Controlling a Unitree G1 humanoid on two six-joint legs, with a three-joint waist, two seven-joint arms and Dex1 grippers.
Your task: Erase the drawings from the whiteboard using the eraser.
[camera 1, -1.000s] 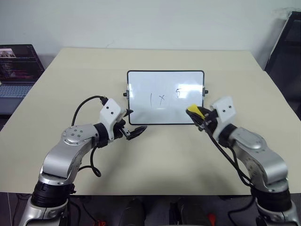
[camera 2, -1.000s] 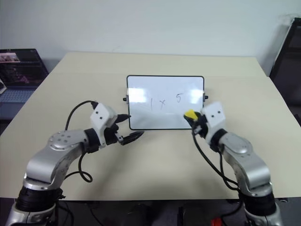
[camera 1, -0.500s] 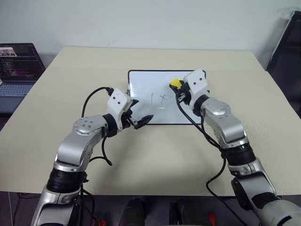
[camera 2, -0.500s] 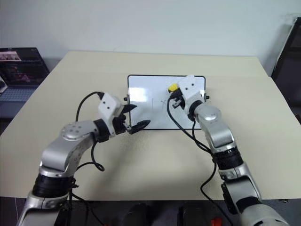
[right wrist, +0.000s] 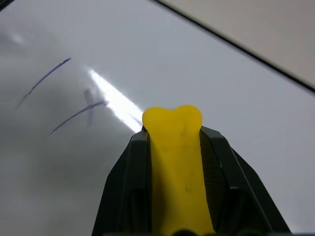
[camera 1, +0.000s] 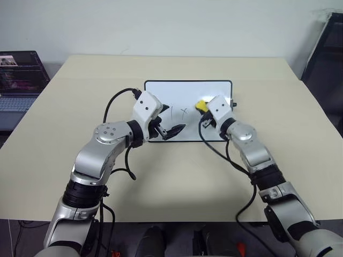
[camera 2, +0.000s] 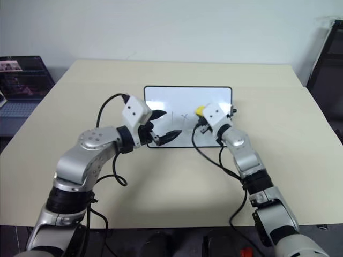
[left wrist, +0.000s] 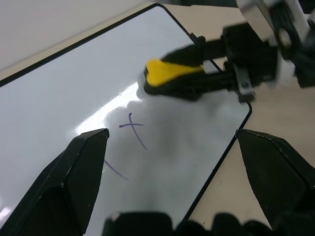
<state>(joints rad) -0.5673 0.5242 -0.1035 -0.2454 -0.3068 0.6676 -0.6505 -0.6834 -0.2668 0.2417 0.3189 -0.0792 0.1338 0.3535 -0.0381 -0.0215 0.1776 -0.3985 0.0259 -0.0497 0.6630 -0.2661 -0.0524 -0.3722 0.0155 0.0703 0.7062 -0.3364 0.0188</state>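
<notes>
My right gripper (camera 1: 202, 108) fingers clamped on the yellow eraser (camera 1: 201, 105) over the whiteboard (camera 1: 187, 88), drawings (left wrist: 132, 129) beside it, left gripper (camera 1: 172, 130) fingers apart, desk (camera 1: 177, 176) beneath.

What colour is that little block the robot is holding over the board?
The eraser is bright yellow, clearest in the right wrist view.

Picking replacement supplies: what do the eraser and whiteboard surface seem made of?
The eraser looks like soft matte yellow foam or rubber: it bulges between the right gripper's fingers. The whiteboard looks like glossy coated panel, showing bright glare streaks; frame likely black plastic.
</notes>
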